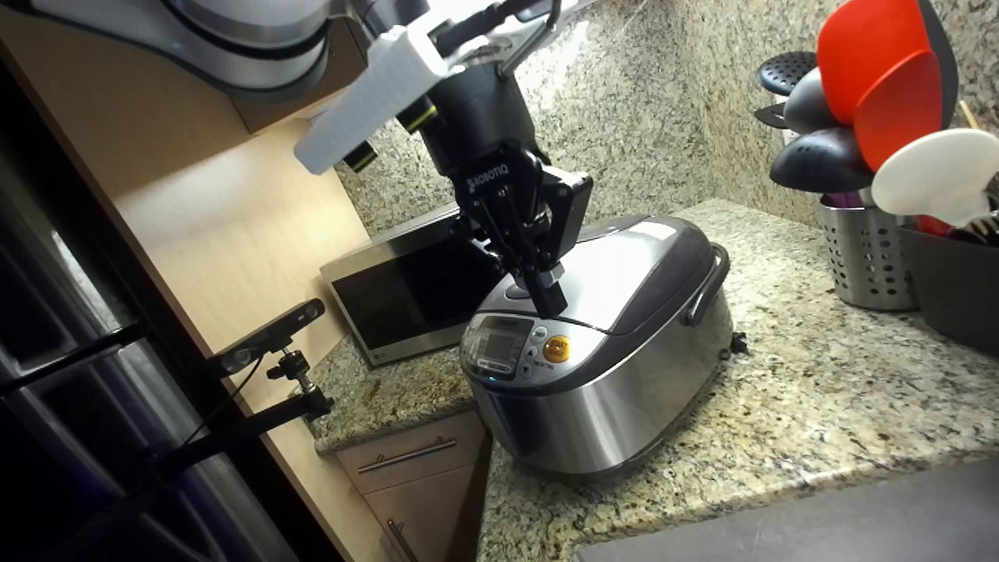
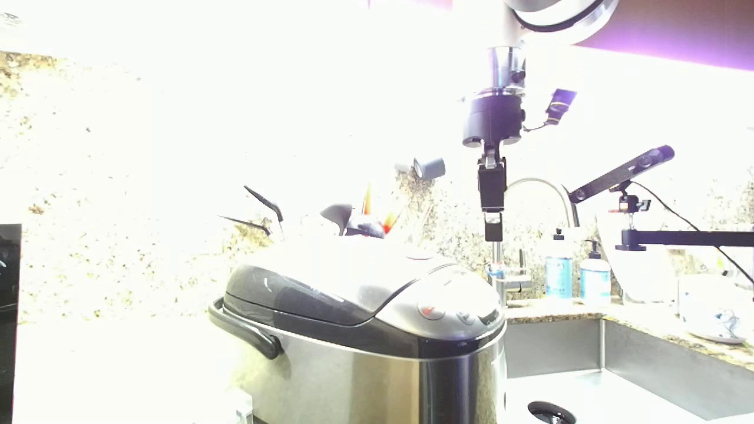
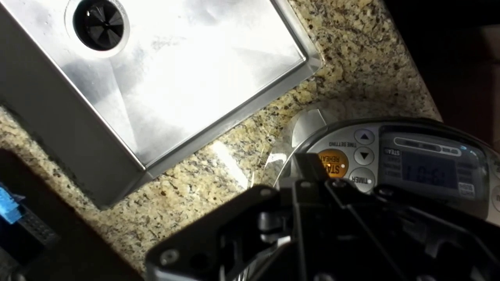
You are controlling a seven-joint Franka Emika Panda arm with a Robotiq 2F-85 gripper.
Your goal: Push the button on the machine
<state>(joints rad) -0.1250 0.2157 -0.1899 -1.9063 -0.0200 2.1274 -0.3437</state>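
Note:
The machine is a silver-grey rice cooker point(image 1: 546, 425) with a domed lid, standing on the counter. It also shows in another exterior view point(image 2: 330, 377), and its panel with the display point(image 3: 429, 169) shows in the wrist view. The orange start/reheat button point(image 1: 556, 349) is on the panel; it shows in the wrist view point(image 3: 336, 160), partly hidden behind my fingertips, and in an exterior view point(image 2: 431, 310). My gripper point(image 1: 551, 303) points down with its fingers together and nothing between them. Its tips point(image 2: 493, 229) hang above the cooker's front, apart from it. The wrist view shows the tips point(image 3: 310, 166) beside the button.
A boxy silver oven point(image 1: 398, 300) stands behind the cooker. A perforated utensil holder point(image 1: 868, 254) stands at the right. A steel sink point(image 2: 551, 350) lies beside the cooker, with a faucet point(image 2: 574, 209) and soap bottles point(image 2: 558, 271) behind. A camera on a bracket point(image 1: 269, 337) juts in.

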